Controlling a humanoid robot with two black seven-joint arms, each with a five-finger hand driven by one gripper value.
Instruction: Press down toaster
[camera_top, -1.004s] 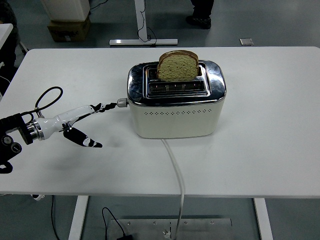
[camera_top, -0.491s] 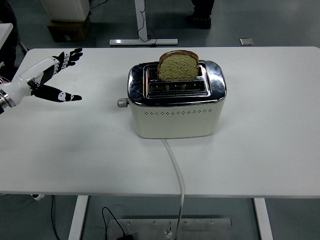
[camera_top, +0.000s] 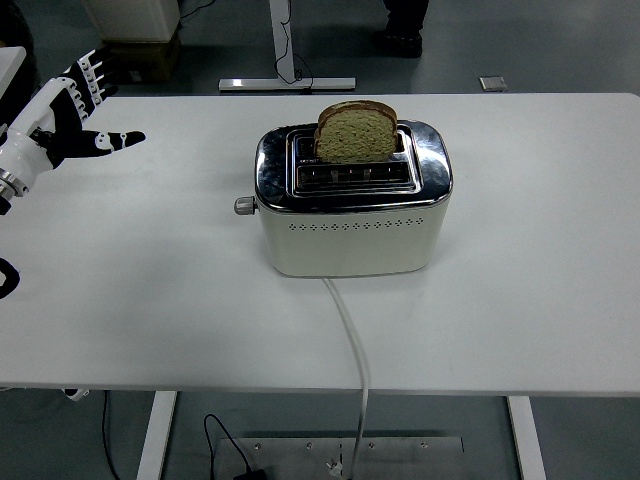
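Note:
A cream and chrome toaster (camera_top: 352, 208) stands in the middle of the white table (camera_top: 530, 290). A slice of brown bread (camera_top: 356, 132) sticks up out of its far slot. The lever knob (camera_top: 243, 205) juts from the toaster's left end, about halfway down. My left hand (camera_top: 75, 108) hovers at the far left edge, well away from the toaster, fingers spread and holding nothing. The right arm does not show.
A white power cord (camera_top: 350, 340) runs from the toaster's front over the table's near edge. Behind the table are a desk leg base (camera_top: 287, 84), a cardboard box (camera_top: 138, 57) and a person's shoe (camera_top: 398, 41).
My left hand has left the lever knob, swinging up and back to the far left edge of the table. The toaster, lever and bread look unchanged.

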